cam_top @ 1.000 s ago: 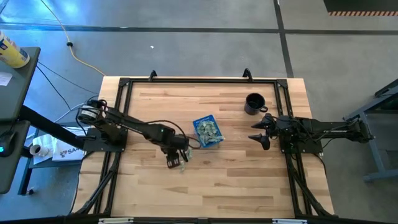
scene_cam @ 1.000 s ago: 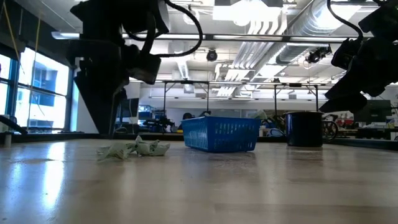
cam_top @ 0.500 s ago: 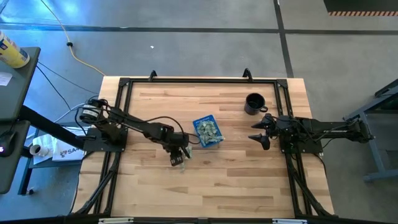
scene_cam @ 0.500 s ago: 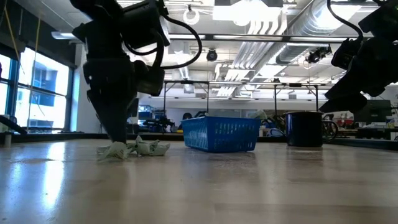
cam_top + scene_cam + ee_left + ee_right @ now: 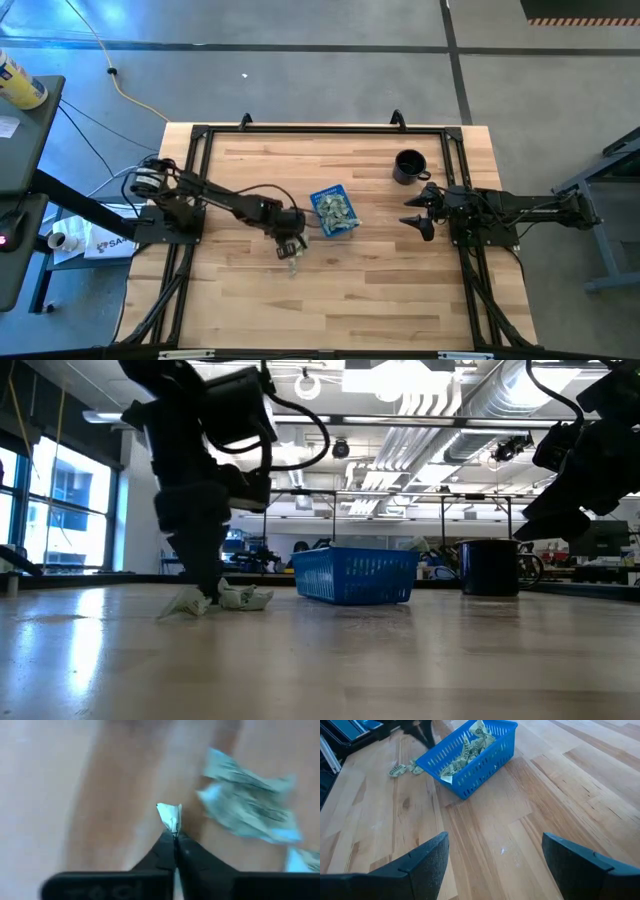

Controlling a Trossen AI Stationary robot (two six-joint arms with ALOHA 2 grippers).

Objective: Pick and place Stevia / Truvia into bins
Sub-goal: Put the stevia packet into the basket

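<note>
Several pale green and white Stevia packets [image 5: 238, 598] lie loose on the wooden table, left of the blue bin [image 5: 333, 211], which holds more packets [image 5: 467, 747]. My left gripper [image 5: 175, 839] stands over the loose pile, pointing steeply down, shut on one packet [image 5: 170, 815]. Its tips [image 5: 210, 592] are down at the table top in the low view. Other loose packets [image 5: 247, 802] lie beside it. My right gripper [image 5: 495, 865] waits open near the table's right edge, with nothing between its fingers. My left gripper pinches a small packet between its two fingertips, coming from above and pointing steeply down. A crumpled corner of the packet [image 5: 171, 818] sticks out just past the tips. The packet is still down at the table top among the other loose packets.
A black mug [image 5: 408, 166] stands at the far right, beyond my right gripper. The bin [image 5: 355, 575] sits near the table's middle. Bare wood stretches along the near side of the table. Cables trail along my left arm.
My left gripper has come down onto the loose packets, shifting a little toward the bin and tipping steeper. It has shut on one packet. The pile has stayed where it was.
</note>
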